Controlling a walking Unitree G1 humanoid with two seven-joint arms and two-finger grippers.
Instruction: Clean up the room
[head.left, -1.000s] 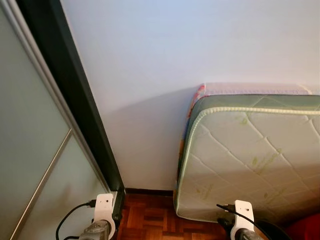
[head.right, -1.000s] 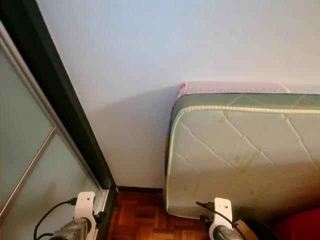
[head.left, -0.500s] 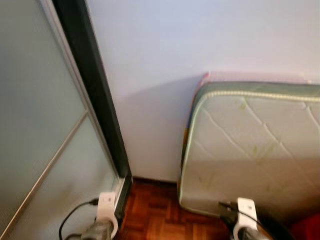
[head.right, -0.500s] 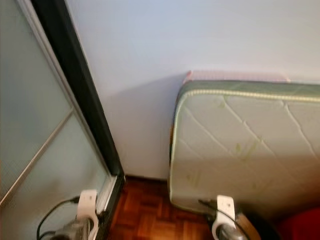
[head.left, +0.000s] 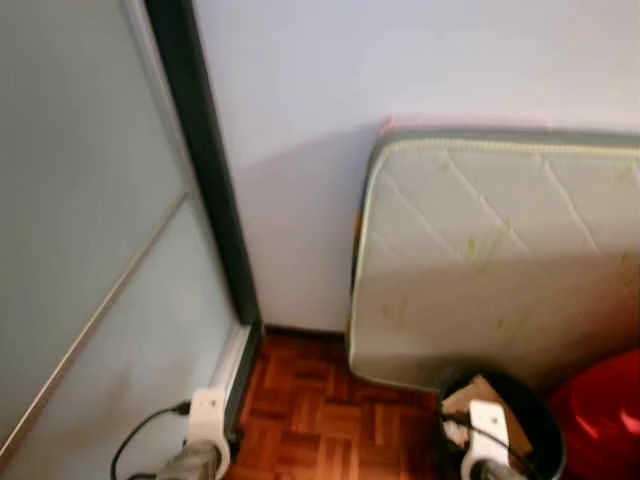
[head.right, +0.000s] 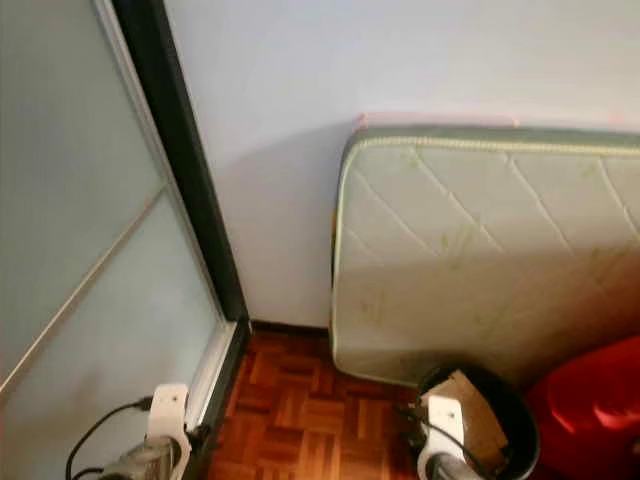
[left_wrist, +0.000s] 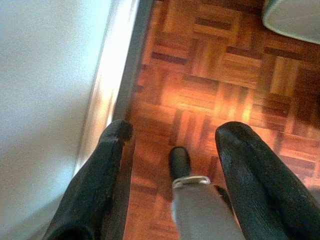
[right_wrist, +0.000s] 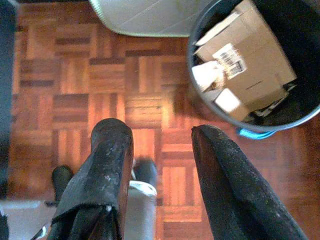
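Bin (right_wrist: 260, 75), black, holding cardboard (right_wrist: 250, 60), on parquet beside mattress (head.right: 480, 250). We carry left gripper (left_wrist: 172, 137) and right gripper (right_wrist: 160, 137) both parted, empty. Risk: our right arm knocks the bin over.

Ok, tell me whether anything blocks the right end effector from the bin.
Nothing visible does. The right end effector hangs open and empty over bare wooden parquet floor; the round dark bin holding brown cardboard stands just beside it.

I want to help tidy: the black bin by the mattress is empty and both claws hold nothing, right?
Not quite. The black bin by the mattress already holds cardboard, as the right wrist view shows. The left claw and right claw hold nothing.
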